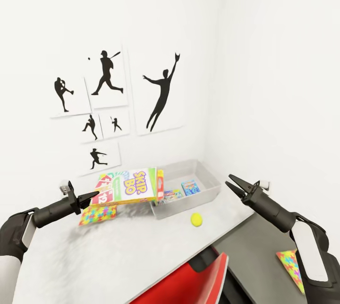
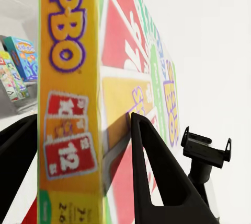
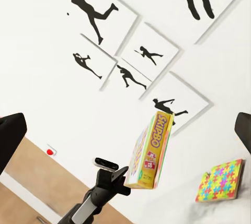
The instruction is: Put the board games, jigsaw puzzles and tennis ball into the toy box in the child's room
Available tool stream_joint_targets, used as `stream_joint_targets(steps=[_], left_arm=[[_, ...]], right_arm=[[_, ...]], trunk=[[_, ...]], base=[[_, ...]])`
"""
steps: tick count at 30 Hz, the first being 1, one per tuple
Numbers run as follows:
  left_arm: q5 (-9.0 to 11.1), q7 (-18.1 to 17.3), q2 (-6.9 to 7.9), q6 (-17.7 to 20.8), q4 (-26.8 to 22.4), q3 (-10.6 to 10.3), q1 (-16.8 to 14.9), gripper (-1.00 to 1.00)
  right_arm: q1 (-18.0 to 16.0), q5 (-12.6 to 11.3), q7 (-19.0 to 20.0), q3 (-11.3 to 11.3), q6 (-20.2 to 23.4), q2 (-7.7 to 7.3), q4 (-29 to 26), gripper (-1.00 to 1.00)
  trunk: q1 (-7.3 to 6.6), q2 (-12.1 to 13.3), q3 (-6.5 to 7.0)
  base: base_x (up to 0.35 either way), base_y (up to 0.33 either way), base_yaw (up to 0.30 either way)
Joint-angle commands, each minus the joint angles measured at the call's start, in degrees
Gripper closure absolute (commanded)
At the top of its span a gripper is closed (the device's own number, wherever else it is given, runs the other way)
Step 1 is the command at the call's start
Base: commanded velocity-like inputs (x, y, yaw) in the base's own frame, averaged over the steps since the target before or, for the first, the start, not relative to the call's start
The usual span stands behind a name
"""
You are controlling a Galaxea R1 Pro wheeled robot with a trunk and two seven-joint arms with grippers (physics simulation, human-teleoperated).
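Observation:
My left gripper (image 1: 92, 196) is shut on the Skip-Bo board game (image 1: 128, 186), holding it in the air just left of the toy box (image 1: 186, 207). In the left wrist view the box (image 2: 68, 104) sits between the fingers (image 2: 157, 177). Two small board games (image 1: 191, 186) lie inside the toy box. A jigsaw puzzle (image 1: 97, 214) lies on the table (image 1: 141, 247) under the held box. The tennis ball (image 1: 196, 219) rests on the table in front of the toy box. Right of the box, my right gripper (image 1: 234, 186) hovers open and empty. Its wrist view shows the held game (image 3: 151, 153) and the puzzle (image 3: 222, 182).
A second jigsaw puzzle (image 1: 293, 264) lies on the lower dark grey cabinet top (image 1: 255, 247) at the right. A red chair (image 1: 189, 280) stands at the table's front edge. Baseball silhouette prints (image 1: 108, 100) hang on the white wall behind the table. The toy box sits in the room's corner.

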Motion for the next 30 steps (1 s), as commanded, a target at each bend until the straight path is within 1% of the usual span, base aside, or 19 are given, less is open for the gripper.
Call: stream_joint_targets(steps=[1,8,19,22,24,26,27,30], left_arm=[[0.16,-0.15,-0.06,0.63,0.0,0.06,-0.03,1.0],[0.18,-0.15,-0.37,0.63,0.0,0.06,-0.03,1.0],[0.16,-0.15,-0.66,0.63,0.0,0.06,-0.03,1.0],[0.18,-0.11,-1.01,0.63,-0.02,0.06,-0.03,1.0],[0.15,0.3,-1.72,0.68,-0.06,0.06,-0.12,1.0],[0.11,1.51,-2.52,0.7,-0.07,0.06,-0.42,1.0],[0.12,3.1,-3.3,0.7,-0.08,0.06,-0.92,1.0],[0.17,10.0,-5.51,0.71,-0.08,0.06,-2.97,1.0]], right_arm=[[-0.04,0.03,0.16,-0.06,0.26,0.0,-0.01,-1.0],[-0.04,0.03,0.2,-0.07,0.26,0.0,-0.06,-1.0],[-0.04,0.03,0.22,-0.07,0.26,0.0,-0.06,-1.0],[-0.04,0.03,0.23,-0.1,0.26,0.0,-0.06,-1.0],[-0.04,0.03,0.18,-0.14,0.26,0.0,-0.08,-1.0],[-0.04,0.03,0.19,-0.15,0.26,0.0,0.02,-1.0],[-0.04,0.03,0.2,-0.15,0.26,0.0,0.05,-1.0],[-0.04,0.03,0.22,-0.22,0.28,0.0,0.1,-1.0]], trunk=[[0.04,-0.07,-0.06],[0.04,-0.07,-0.06],[0.04,-0.07,-0.06],[0.04,-0.07,-0.06],[0.04,-0.07,-0.06],[0.04,-0.07,-0.06],[0.04,-0.07,-0.06],[0.04,-0.07,-0.06]], base=[[0.103,-0.011,0.0],[0.108,-0.003,0.0],[0.011,0.0,0.0],[0.0,0.0,0.0],[0.0,0.0,0.0],[0.0,0.0,0.0],[0.0,0.0,0.0],[0.0,0.0,0.0]])
